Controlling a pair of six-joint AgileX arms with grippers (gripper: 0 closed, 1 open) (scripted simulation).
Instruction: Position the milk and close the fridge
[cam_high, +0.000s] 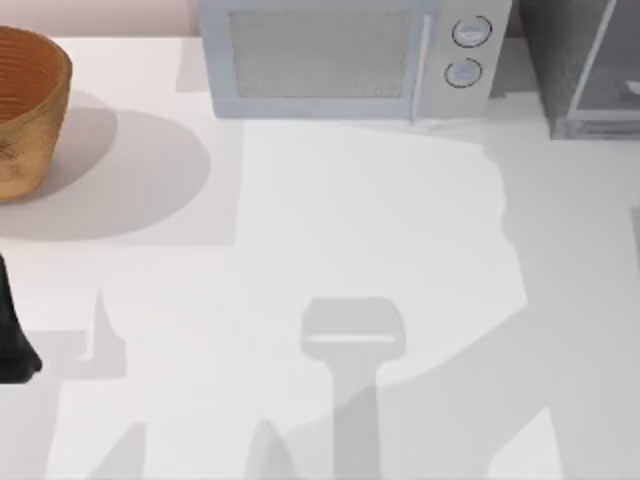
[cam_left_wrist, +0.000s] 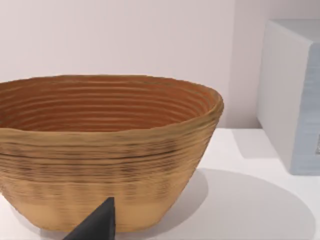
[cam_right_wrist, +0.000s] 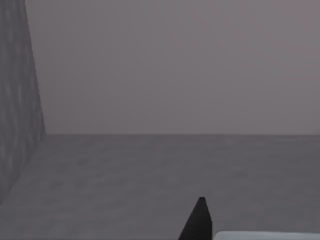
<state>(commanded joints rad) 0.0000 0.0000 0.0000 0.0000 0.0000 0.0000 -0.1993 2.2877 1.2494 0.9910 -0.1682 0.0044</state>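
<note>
The fridge (cam_high: 572, 60) stands at the table's back right corner, with a speckled dark grey top, a lighter grey panel (cam_high: 615, 62) and pale trim. In the right wrist view a speckled grey wall (cam_right_wrist: 14, 100) and a flat grey floor (cam_right_wrist: 150, 175) surround my right gripper, of which one dark fingertip (cam_right_wrist: 198, 222) shows. A pale edge (cam_right_wrist: 265, 235) lies beside that fingertip; I cannot tell what it is. The milk is out of view. My left arm (cam_high: 12, 335) rests at the table's left edge, one fingertip (cam_left_wrist: 100, 223) pointing at the basket.
A woven brown basket (cam_high: 25, 110) sits at the back left corner. A pale blue-grey microwave (cam_high: 340, 60) with two round dials (cam_high: 470, 32) stands at the back middle, left of the fridge. The white table (cam_high: 320, 300) lies in front of them.
</note>
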